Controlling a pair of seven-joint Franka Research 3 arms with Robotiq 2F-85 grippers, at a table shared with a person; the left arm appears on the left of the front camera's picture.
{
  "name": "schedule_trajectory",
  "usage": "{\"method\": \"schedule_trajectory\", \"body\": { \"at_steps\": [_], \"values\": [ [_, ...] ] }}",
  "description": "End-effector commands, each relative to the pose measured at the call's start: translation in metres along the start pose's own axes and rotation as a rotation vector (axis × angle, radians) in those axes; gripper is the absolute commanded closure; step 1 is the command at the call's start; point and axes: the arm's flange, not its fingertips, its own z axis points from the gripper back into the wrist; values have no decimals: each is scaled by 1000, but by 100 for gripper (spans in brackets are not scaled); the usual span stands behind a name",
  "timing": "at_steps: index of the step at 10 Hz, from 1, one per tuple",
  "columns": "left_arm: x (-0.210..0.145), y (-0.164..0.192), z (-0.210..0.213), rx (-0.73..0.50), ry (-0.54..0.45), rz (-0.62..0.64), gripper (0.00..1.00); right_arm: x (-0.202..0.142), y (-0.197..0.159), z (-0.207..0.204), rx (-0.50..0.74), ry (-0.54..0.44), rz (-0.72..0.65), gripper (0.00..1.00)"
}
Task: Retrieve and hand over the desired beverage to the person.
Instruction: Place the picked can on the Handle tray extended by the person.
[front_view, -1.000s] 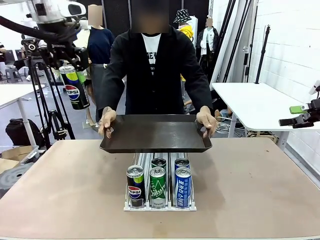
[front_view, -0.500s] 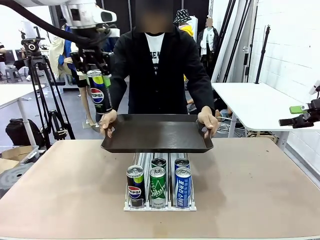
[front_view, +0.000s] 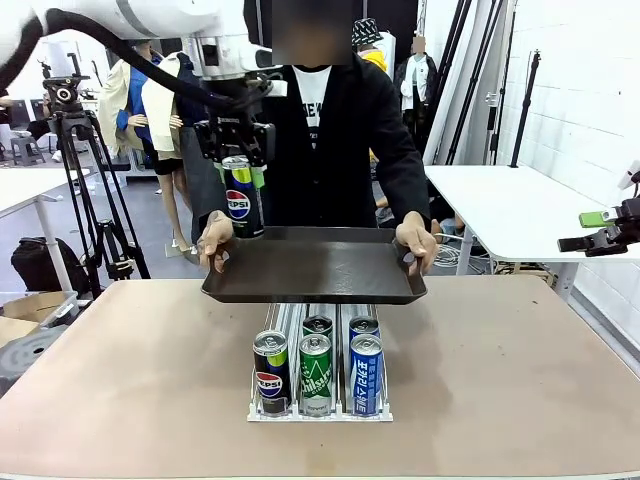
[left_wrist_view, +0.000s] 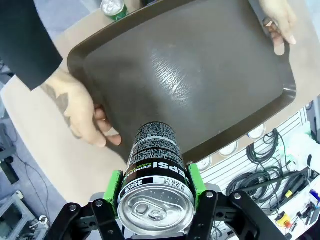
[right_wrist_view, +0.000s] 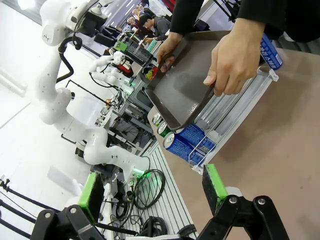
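1. Left gripper (front_view: 238, 158) – pinching a Pepsi can (front_view: 240, 203) near its top. In the left wrist view the green pads (left_wrist_view: 115, 183) press flat on both sides of the can (left_wrist_view: 152, 150), and the pull-tab end faces the camera.
2. The can hangs upright from the left arm, logo toward the robot. Its base is over the end of the tray (front_view: 315, 272) on the robot's left. I cannot tell whether it touches the tray floor.
3. The tray is dark, shallow and rimmed – held level above the table (front_view: 140, 370) by the person (front_view: 320, 140) at the far side. One hand (front_view: 214, 240) grips the rim just beside the can, the other hand (front_view: 415, 242) grips the opposite end.
4. In the left wrist view the tray (left_wrist_view: 200, 75) has a bare floor, with the nearer hand (left_wrist_view: 75, 110) close to the can's base.
5. Below the tray's near edge a clear rack (front_view: 320, 412) sits mid-table. Front row: a Pepsi can (front_view: 270, 372), a green can (front_view: 315, 372) and a blue can (front_view: 366, 372), with more cans behind.
6. Right gripper (front_view: 590, 231) is at the robot's far right, well apart from the tray. In its own wrist view the right gripper (right_wrist_view: 152, 187) is spread wide with nothing between its fingers.
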Motion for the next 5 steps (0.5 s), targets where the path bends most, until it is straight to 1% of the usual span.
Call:
{"method": "schedule_trajectory", "body": {
  "at_steps": [1,2,5],
  "values": [
    [21,-4,8,23,-8,-2,100,-1,1,-1,7,-5,12,0],
    [27,-8,2,26,5,-10,100,-1,1,-1,7,-5,12,0],
    [42,-11,-16,45,0,-40,100,-1,1,-1,7,-5,12,0]
  ]
}}
